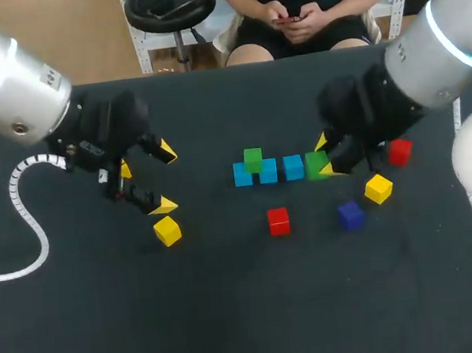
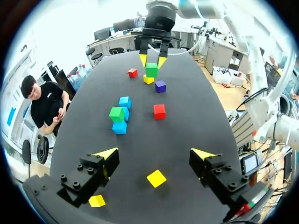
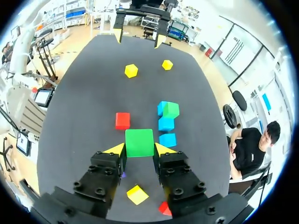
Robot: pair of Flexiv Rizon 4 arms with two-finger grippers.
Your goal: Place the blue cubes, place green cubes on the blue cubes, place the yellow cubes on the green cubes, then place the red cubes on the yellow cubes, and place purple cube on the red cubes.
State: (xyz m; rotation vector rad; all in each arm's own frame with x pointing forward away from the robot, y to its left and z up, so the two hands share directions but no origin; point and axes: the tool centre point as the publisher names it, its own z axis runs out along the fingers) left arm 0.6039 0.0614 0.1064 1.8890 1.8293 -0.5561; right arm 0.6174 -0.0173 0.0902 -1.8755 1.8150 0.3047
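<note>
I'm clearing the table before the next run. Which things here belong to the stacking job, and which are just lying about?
Belong to the job:
- three blue cubes
- stacked green cube on the blue ones
- held green cube, in the right gripper
- three yellow cubes
- two red cubes
- purple cube

Lying about:
- nothing

The blue cubes form a row mid-counter, a green cube stacked near its left end. Our right gripper, clamped on a second green cube, blocks the row's right end. In front, a red cube and the purple cube stand apart, leaving a passable gap. A yellow cube and another red cube crowd that gripper's outer side. Bare counter separates the row from our left gripper, spread wide near two yellow cubes.
</note>
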